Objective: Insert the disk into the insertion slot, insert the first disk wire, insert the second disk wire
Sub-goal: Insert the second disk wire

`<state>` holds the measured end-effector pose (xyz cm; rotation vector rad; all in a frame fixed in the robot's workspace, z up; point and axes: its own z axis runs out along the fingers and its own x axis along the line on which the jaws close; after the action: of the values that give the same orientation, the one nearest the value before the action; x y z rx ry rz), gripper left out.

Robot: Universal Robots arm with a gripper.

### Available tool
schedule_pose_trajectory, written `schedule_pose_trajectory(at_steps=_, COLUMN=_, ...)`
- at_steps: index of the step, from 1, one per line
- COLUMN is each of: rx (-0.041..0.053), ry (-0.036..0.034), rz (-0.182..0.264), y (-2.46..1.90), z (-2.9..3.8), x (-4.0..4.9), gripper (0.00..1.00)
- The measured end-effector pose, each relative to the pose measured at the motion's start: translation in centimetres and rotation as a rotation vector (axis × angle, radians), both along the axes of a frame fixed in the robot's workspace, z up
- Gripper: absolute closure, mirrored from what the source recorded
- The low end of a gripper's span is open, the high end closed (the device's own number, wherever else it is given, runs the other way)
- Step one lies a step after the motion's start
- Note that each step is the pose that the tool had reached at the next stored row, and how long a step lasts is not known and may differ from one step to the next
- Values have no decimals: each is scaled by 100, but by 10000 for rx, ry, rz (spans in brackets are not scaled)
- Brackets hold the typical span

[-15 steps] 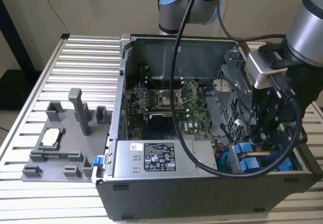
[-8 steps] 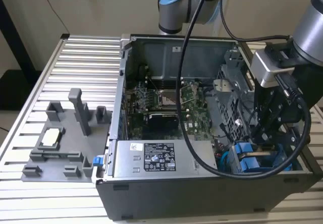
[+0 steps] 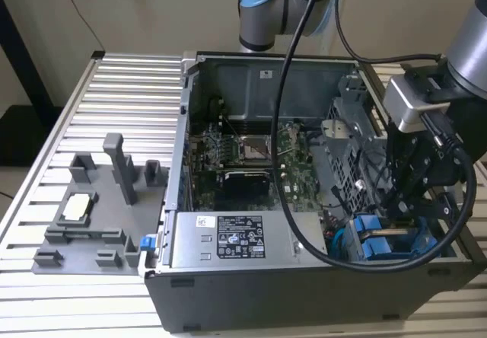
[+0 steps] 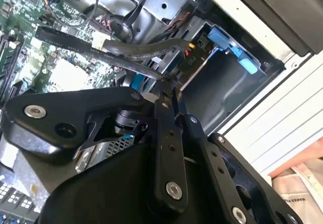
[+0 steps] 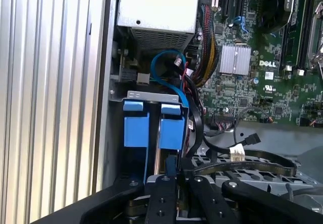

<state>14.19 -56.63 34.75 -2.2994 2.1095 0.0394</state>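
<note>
The gripper point(image 3: 402, 215) reaches down into the open computer case point(image 3: 228, 292), at the corner beside the silver power-supply box point(image 3: 247, 239), and its black fingers point(image 4: 164, 100) are drawn together at the tips on a thin dark cable point(image 4: 126, 65), as the second wrist view shows. In the first wrist view the same fingers point(image 5: 169, 176) stand just above the blue carrier of the disk point(image 5: 151, 125). The disk sits inside the insertion slot point(image 5: 151, 97), the grey sheet-metal bay next to the power-supply box, with only its blue frame point(image 3: 384, 239) and two blue tabs facing outward. A blue wire point(image 5: 169, 70) loops between the power-supply box and the slot, and a bundle of black and coloured wires point(image 5: 204, 42) runs along the edge of the green motherboard point(image 5: 262, 67). Away from the case, towards the exterior view's left, a grey plastic fixture tray point(image 3: 95, 224) with upright posts lies on the ribbed metal table point(image 3: 114, 79), well apart from the gripper.
</note>
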Motion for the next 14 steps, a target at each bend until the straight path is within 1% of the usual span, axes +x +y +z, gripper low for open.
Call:
schedule_pose_trajectory(at_steps=5, rx=0, ry=7, rz=-82, y=-2, z=-11, x=18, gripper=84)
schedule_pose_trajectory(at_steps=14, rx=1, ry=8, rz=-428, y=-3, z=-41, x=24, gripper=84)
